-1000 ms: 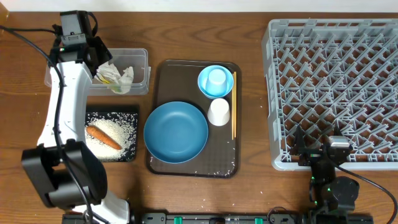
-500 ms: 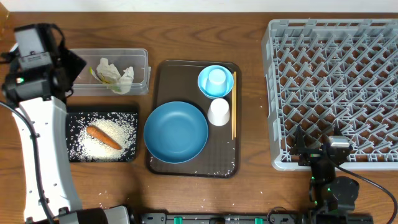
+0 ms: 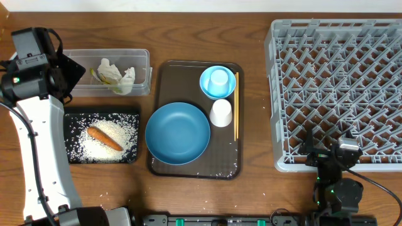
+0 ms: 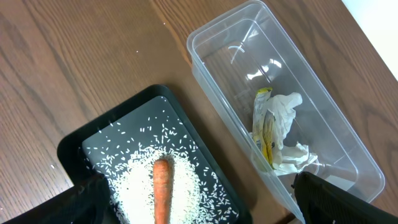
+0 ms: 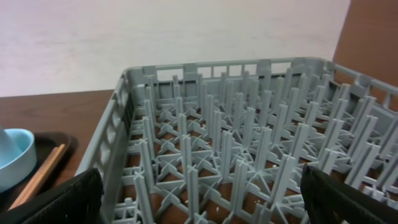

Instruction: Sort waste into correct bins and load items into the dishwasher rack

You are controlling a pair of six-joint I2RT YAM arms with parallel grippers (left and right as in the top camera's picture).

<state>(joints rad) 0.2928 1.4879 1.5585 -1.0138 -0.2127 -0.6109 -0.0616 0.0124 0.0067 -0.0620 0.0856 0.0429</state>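
Left wrist view: the left gripper [image 4: 205, 202] hangs wide open with nothing between its 2 fingers, above the tabletop [image 4: 62, 50]. Directly beneath it lies the black tray [image 4: 74, 149], holding the carrot [image 4: 161, 193] on a bed of white rice [image 4: 134, 186]. Just ahead of the gripper, toward its right-hand finger, stands the clear tub [image 4: 224, 56], with the crumpled tissue [image 4: 283, 121] and the yellow-green snack wrapper [image 4: 266, 130] lying together at the near end. The right gripper [image 5: 202, 199] is also spread wide and empty, hovering at the near edge of the dishwasher rack [image 5: 249, 155], whose grey pegs fill the space in front of it. Off to its left sits the brown tray [image 5: 62, 146] with the chopsticks [image 5: 40, 174] and the small bowl [image 5: 12, 155]. From overhead, the light-blue cup [image 3: 218, 78] stands in that bowl, the white cup [image 3: 221, 113] just beside it, and the blue plate [image 3: 178, 133] is on the same tray.
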